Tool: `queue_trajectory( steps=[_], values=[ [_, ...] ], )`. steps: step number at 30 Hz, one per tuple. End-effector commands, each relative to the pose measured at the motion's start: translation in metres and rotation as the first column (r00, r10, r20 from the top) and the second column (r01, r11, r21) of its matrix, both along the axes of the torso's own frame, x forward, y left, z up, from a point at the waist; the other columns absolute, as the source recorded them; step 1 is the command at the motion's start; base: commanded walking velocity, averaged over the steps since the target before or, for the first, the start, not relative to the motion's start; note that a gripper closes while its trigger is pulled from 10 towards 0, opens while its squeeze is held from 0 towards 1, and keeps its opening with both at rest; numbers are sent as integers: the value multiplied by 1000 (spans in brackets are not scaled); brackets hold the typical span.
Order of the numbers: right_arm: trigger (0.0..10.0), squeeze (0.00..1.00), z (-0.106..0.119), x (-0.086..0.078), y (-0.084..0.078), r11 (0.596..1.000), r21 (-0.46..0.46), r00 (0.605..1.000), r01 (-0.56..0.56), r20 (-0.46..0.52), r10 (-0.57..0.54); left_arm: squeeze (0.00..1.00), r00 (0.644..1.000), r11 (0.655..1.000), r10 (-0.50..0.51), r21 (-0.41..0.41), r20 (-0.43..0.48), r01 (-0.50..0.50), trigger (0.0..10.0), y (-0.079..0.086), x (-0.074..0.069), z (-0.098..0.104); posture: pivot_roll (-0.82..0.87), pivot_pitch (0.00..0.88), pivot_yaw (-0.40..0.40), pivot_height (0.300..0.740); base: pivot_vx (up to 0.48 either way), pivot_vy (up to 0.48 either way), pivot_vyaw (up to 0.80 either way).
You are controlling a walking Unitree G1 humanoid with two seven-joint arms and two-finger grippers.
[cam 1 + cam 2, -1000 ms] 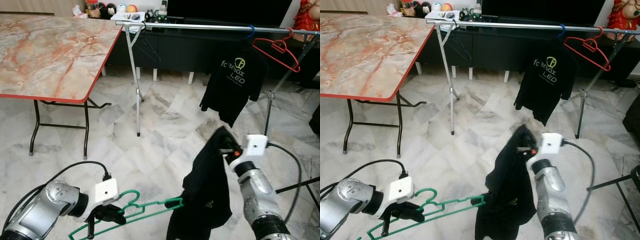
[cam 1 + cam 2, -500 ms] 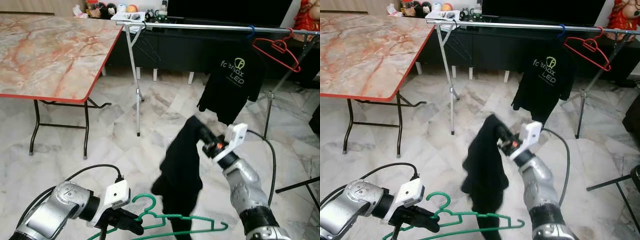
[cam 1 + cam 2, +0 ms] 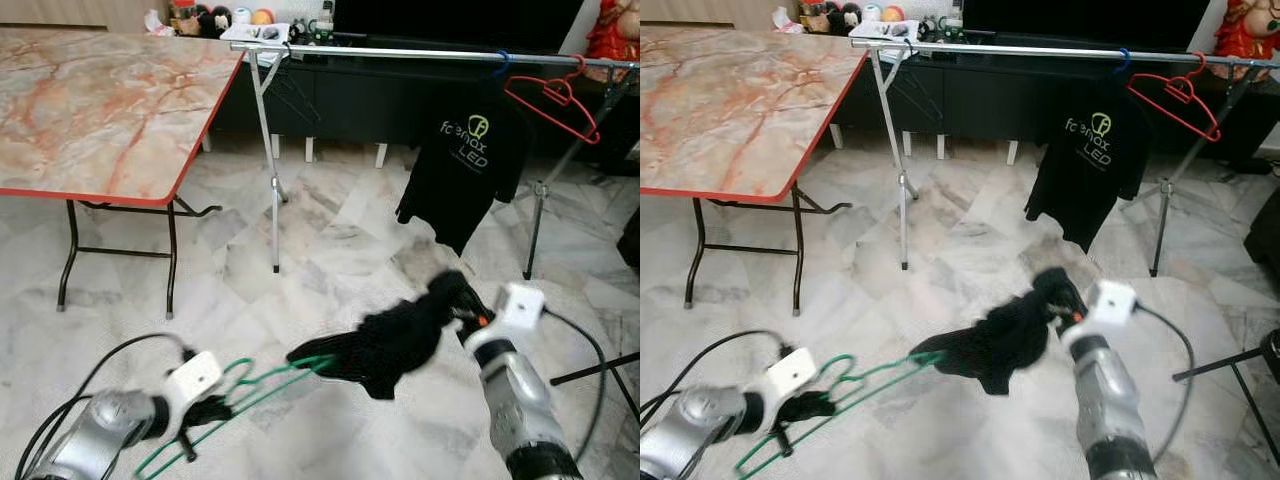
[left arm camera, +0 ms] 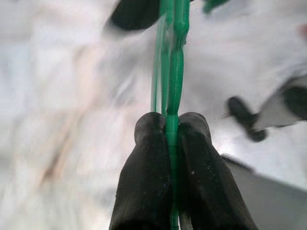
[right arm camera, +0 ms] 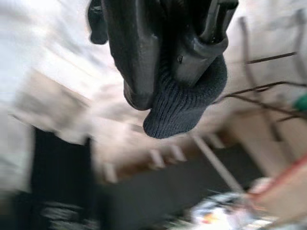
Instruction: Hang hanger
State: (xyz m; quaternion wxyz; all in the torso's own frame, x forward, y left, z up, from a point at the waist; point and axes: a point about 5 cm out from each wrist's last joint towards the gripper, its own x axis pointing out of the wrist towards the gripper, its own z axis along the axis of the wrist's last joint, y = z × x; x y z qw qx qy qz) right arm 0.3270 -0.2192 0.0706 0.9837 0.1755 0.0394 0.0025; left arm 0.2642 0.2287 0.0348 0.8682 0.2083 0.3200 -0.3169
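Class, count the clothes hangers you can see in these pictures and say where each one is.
3. A green hanger in the left gripper; a red hanger on the rail; a blue hook above the hung black shirt. Others may be hidden.

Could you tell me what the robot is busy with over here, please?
The robot is getting a black garment onto a green hanger. Its left tool is shut on the hanger, low over the marble floor, while the right tool grips the garment's knitted edge, with the cloth stretched toward the hanger's tip. Behind stands a clothes rail with a black T-shirt and a red hanger on it.
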Motion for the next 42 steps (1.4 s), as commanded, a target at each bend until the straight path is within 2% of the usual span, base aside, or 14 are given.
queue_trajectory(
  steps=[1, 7, 9, 10, 12, 14, 15, 20, 21, 22, 26, 29, 33, 42],
  values=[
    [0, 0, 3, -1, -8, 997, 2, 996, 82, 20, -82, 0, 995, 994, 102, 25, 17, -102, 10000, 8, -4, -11, 21, 125, -23, 740, 0, 0, 0],
    [0, 0, 0, -9, -12, 987, -17, 986, 162, 39, -161, 0, 889, 890, 454, 18, 59, -456, 10000, 35, -21, -42, 19, 112, -18, 740, 0, 0, 0],
    [0, 0, 0, -9, -12, 987, -17, 986, 162, 39, -161, 0, 889, 890, 454, 18, 59, -456, 10000, 35, -21, -42, 19, 112, -18, 740, 0, 0, 0],
    [0, 0, 1, -12, -11, 981, -38, 981, 190, 57, -188, 0, 753, 753, 657, 19, 26, -658, 10000, 50, -43, -62, 10, 106, -16, 740, 0, 0, 0],
    [0, 0, 3, -18, -10, 975, -49, 973, 218, 82, -214, 0, 606, 608, 794, 71, -55, -790, 10000, 60, -83, -87, 4, 99, -16, 740, 0, 0, 0],
    [0, 0, 3, -20, -10, 974, -49, 972, 223, 85, -218, 0, 584, 589, 808, 86, -71, -804, 10000, 61, -91, -91, 4, 99, -16, 740, 0, 0, 0],
    [0, 0, 3, -23, -10, 970, -56, 969, 236, 89, -231, 0, 538, 549, 836, 125, -108, -826, 10000, 61, -112, -102, 1, 97, -15, 740, 0, 0, 0],
    [39, 0, 1, -30, -7, 963, -93, 965, 254, 95, -245, 0, 493, 520, 853, 185, -173, -834, 10000, 54, -148, -118, -3, 91, -19, 740, 0, 0, 0],
    [9059, 0, 2, -36, -4, 957, -133, 964, 259, 105, -246, 0, 466, 496, 866, 190, -184, -847, 10000, 51, -159, -123, 0, 90, -21, 740, 0, 0, 0],
    [10000, 0, 2, -38, -4, 954, -146, 963, 261, 109, -247, 0, 455, 485, 872, 189, -183, -854, 10000, 50, -161, -124, 0, 88, -23, 740, 0, 0, 0],
    [10000, 0, 7, -50, -3, 939, -196, 956, 283, 137, -259, 0, 465, 494, 866, 175, -182, -852, 10000, 43, -162, -126, -10, 80, -14, 740, 0, 0, 0],
    [10000, 0, 10, -61, -2, 913, -216, 934, 346, 170, -314, 0, 520, 552, 827, 136, -214, -822, 10000, 28, -155, -129, -20, 68, -7, 740, 0, 0, 0],
    [10000, 0, 10, -68, 5, 913, -208, 933, 350, 160, -322, 0, 482, 509, 850, 98, -212, -855, 10000, 27, -148, -127, -25, 54, -5, 740, 0, 0, 0],
    [10000, 0, 10, -73, 12, 912, -220, 936, 346, 140, -322, 0, 508, 540, 833, 125, -218, -832, 10000, 25, -148, -128, -29, 32, -1, 740, 0, 0, 0]
  ],
)
